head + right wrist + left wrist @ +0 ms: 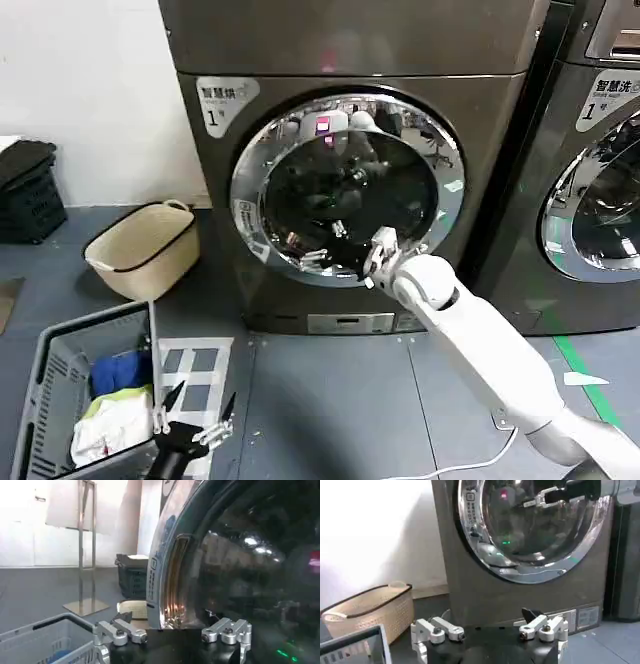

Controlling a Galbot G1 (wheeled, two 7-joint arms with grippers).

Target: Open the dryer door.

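My right gripper is up against the lower left of the door, which looks shut on machine "1"; its fingers stand apart on nothing, and I judge I am reaching for a hold. Next I must hook the chrome rim, probably near its left-edge recess, and pull outward. My left gripper hangs open by the grey basket.

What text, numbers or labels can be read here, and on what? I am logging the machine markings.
"智慧烘" over "1": grey badge on the dark grey dryer, above the dryer door.
"智慧洗" over "1": badge on the neighbouring machine.
Sticker on the door's chrome rim: too small to read.
Panel labels at the dryer's base: too blurred to read.
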